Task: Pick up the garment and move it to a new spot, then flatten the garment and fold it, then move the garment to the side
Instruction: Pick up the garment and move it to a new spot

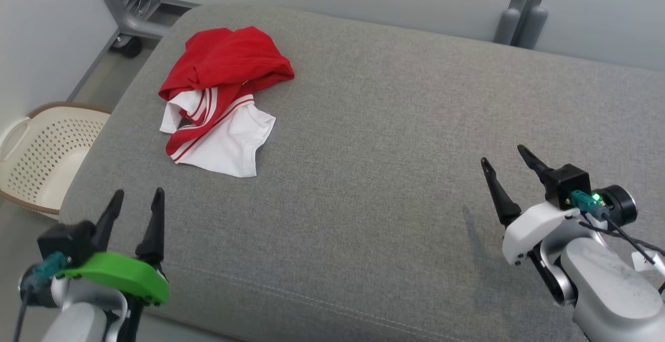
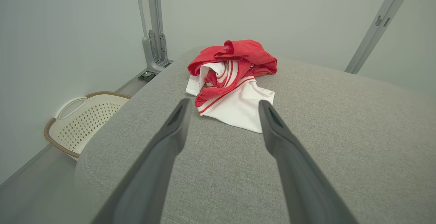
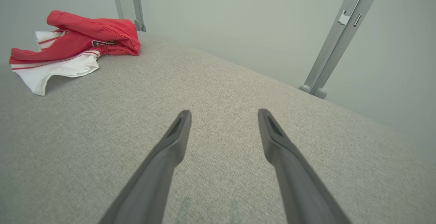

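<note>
A crumpled red and white garment with red stripes lies in a heap at the far left of the grey padded surface. My left gripper hovers near the front left edge, open and empty, well short of the heap. In the left wrist view the garment sits just beyond the left gripper. My right gripper is open and empty over the right part of the surface. From the right wrist, the garment appears far off at the upper left, with the right gripper above bare fabric.
A cream perforated laundry basket with a brown rim stands on the floor left of the surface. Grey metal frame posts and a wheeled base stand along the pale back wall.
</note>
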Robot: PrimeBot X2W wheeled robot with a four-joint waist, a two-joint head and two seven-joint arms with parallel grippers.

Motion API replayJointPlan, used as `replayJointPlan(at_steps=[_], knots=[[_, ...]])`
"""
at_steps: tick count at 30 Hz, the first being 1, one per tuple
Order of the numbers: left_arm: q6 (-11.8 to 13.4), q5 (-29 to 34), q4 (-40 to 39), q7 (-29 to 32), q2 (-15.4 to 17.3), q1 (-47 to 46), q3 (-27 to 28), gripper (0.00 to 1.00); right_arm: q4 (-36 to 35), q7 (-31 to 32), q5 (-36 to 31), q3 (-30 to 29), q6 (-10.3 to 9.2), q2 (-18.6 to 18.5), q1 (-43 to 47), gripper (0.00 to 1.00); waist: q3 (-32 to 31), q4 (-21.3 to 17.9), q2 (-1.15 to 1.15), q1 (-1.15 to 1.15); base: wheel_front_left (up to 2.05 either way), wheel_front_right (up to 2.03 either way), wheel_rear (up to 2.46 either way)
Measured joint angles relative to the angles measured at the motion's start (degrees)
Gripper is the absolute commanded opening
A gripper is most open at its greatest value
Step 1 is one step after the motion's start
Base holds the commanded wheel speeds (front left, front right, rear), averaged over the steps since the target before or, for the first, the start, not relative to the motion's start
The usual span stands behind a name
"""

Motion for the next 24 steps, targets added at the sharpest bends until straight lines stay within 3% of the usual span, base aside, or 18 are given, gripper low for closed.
replayJointPlan(at_steps=[8, 14, 24], knots=[[-3.6, -2.7, 5.5, 7.7, 4.1, -9.7, 1.1, 1.00, -4.1, 2.4, -3.2, 0.8, -0.01, -3.4, -5.7, 1.00, 6.0, -0.3, 0.00, 0.00, 0.00, 0.00, 0.00], [-5.9, -6.9, 10.9, 12.6, 5.7, -13.8, 3.1, 1.00, -7.7, 4.0, -4.5, 1.8, 0.20, -3.8, -9.2, 1.00, 10.6, -1.9, 0.00, 0.00, 0.00, 0.00, 0.00], [-7.4, -11.5, 15.1, 16.5, 5.7, -19.6, 5.1, 1.00, -12.0, 6.4, -5.8, 1.2, 0.29, -5.8, -13.2, 1.00, 18.1, -6.4, 0.00, 0.00, 0.00, 0.00, 0.00]])
